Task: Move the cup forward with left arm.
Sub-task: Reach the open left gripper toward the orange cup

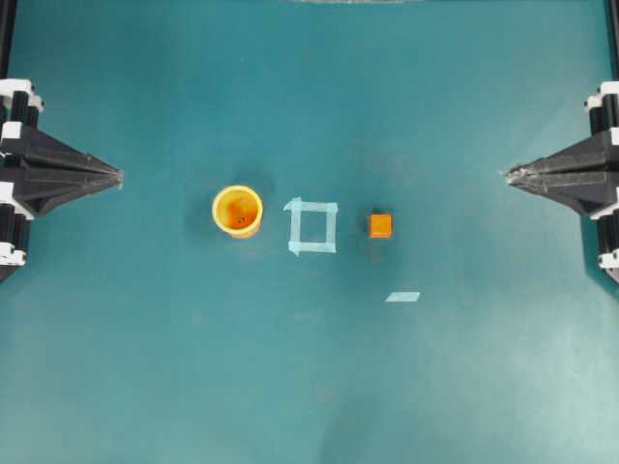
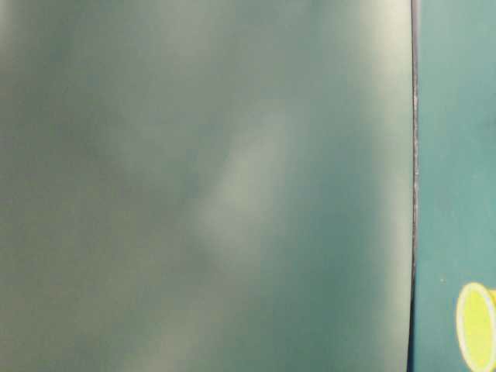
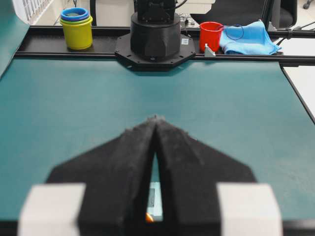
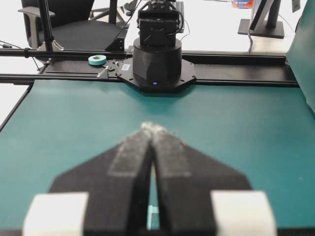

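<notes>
A small round yellow-orange plastic cup (image 1: 237,211) stands upright near the middle of the teal worktop (image 1: 309,387), just beside a square outline of pale tape (image 1: 312,226), likely a position marker. A small orange cube (image 1: 380,225) sits beyond the square. The left pincer (image 1: 118,178) rests at the left edge, clenched to a point, holding nothing, well apart from the cup. The right pincer (image 1: 505,174) mirrors it, likewise clenched and empty.

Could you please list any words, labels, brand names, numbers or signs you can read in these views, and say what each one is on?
None can be read in any view.
The white sticker on the opposite arm base: too small and blurred to read.
The cup, orange cube and tape square: no markings visible.
</notes>
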Controlling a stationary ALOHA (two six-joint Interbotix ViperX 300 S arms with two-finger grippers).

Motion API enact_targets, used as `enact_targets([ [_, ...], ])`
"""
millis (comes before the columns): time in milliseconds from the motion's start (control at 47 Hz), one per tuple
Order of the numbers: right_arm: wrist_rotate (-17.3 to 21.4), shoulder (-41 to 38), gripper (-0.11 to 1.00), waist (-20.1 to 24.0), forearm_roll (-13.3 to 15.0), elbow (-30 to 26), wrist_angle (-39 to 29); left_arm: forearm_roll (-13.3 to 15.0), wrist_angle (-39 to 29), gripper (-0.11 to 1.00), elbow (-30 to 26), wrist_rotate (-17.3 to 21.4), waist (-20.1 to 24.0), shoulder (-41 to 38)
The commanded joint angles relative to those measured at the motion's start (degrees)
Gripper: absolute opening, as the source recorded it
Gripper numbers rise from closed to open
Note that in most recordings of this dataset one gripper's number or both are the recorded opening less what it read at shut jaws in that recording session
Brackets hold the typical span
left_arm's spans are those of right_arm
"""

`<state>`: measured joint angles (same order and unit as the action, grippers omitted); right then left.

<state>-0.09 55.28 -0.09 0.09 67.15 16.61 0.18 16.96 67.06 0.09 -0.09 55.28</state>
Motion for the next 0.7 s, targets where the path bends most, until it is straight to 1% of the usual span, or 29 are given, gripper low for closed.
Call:
enact_targets([
  [0,-0.3,-0.4,-0.01,-0.1,0.1,-1.5,0.4,-0.2,-1.0,-0.01,-0.4,0.3,0.1,-0.4],
  [128,-0.3,-0.6,-0.01,-0.1,0.2,-1.8,0.4,-0.2,-2.2,-0.01,-0.5,0.3,0.2,-0.4],
  [362,-0.3,-0.7,-0.01,-0.1,0.2,-2.1,0.6,-0.5,-2.3,0.00,-0.3,0.6,1.6,-0.9],
  [575,-0.2,-0.7,-0.01,-0.1,0.2,-2.1,0.4,-0.5,-2.3,0.00,-0.1,3.8,1.9,-3.3],
  [638,-0.2,-0.6,-0.01,-0.1,0.2,-2.1,0.3,-0.5,-2.0,0.05,0.0,4.3,1.9,-4.5],
  [681,-0.2,-0.7,-0.01,-0.1,0.2,-2.1,0.4,-0.5,-1.8,0.12,0.0,4.3,1.9,-5.4],
])
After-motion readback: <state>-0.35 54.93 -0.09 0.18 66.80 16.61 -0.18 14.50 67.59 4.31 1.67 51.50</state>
